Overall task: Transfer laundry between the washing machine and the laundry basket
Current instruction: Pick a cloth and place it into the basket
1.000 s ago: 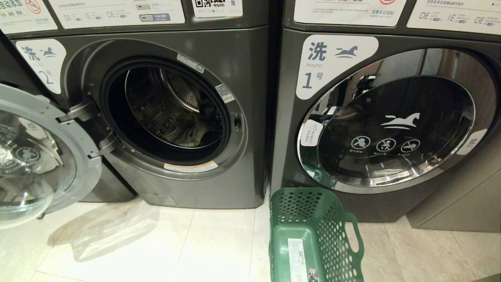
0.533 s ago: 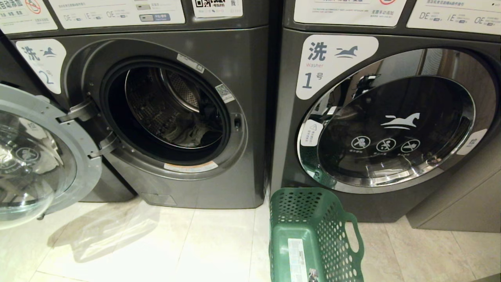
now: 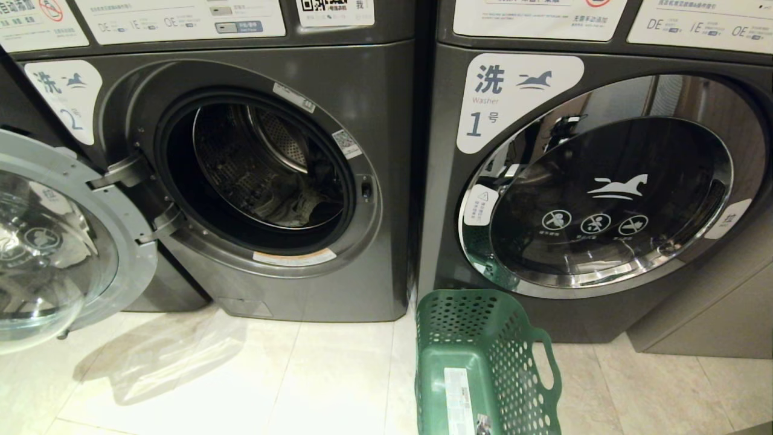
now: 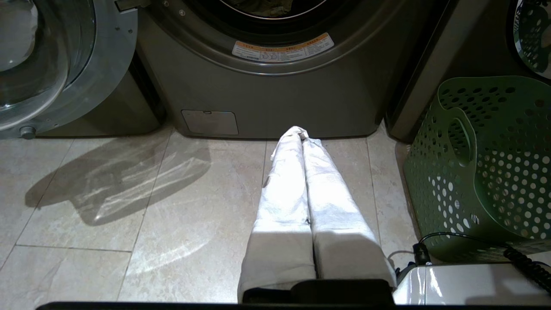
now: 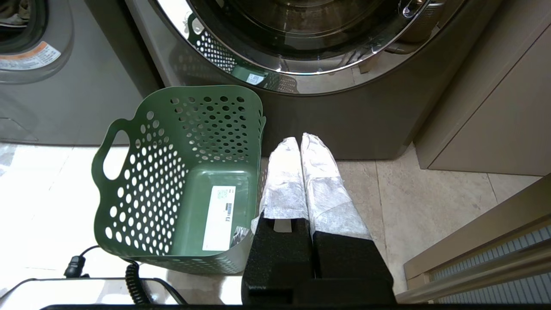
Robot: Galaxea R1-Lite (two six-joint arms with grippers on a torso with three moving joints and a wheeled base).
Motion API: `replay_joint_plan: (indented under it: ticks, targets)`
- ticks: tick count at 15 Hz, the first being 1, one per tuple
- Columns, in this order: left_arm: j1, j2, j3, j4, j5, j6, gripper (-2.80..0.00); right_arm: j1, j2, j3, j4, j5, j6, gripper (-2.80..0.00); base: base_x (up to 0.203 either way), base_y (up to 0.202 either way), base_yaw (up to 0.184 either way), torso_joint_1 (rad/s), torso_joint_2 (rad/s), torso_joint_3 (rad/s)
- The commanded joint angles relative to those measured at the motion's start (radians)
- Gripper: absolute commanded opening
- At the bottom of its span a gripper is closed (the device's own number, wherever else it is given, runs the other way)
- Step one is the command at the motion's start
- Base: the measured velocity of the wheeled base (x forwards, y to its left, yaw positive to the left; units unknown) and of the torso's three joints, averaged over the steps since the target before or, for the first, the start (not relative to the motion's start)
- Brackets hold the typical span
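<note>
Head view, nearest item: laundry basket (image 3: 483, 362), green plastic, round-holed sides, cut-out handle, white sticker on the inner floor; stands empty on the pale floor tiles (image 3: 241, 374) at the foot of the closed machine labelled "1" (image 3: 604, 193), just beside the seam between the two machines. Left wrist view: left gripper (image 4: 302, 133), white-wrapped fingers (image 4: 284, 189) pressed together and holding nothing, low over the tiles and pointing at the base of the washing machine (image 4: 267, 99), basket to one side. Right wrist view: right gripper (image 5: 300, 138), wrapped fingers (image 5: 327, 189) likewise closed on nothing, just beside the basket's wall, pointing at the foot of machine "1". Further back: washing machine (image 3: 374, 181), dark grey, labelled "2", its round glass door (image 3: 54, 241) swung wide open toward the scene's left edge. Farthest: laundry (image 3: 296, 205), a crumpled heap of grey, pale and dark cloth lying at the bottom of the steel drum.
</note>
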Motion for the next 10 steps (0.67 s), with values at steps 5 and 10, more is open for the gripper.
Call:
replay_joint_plan:
  ticks: [5, 10]
  targets:
    - [0.0, 0.002, 0.0, -0.001, 0.001, -0.006, -2.8, 0.0, 0.002, 0.0, 0.0, 0.0, 0.001, -2.8, 0.0, 0.0, 0.0, 0.002, 0.0, 0.07]
    - [0.0, 0.001, 0.0, -0.001, 0.001, -0.007, -2.8, 0.0, 0.002, 0.001, 0.0, 0.0, -0.001, -2.8, 0.0, 0.0, 0.0, 0.002, 0.0, 0.196]
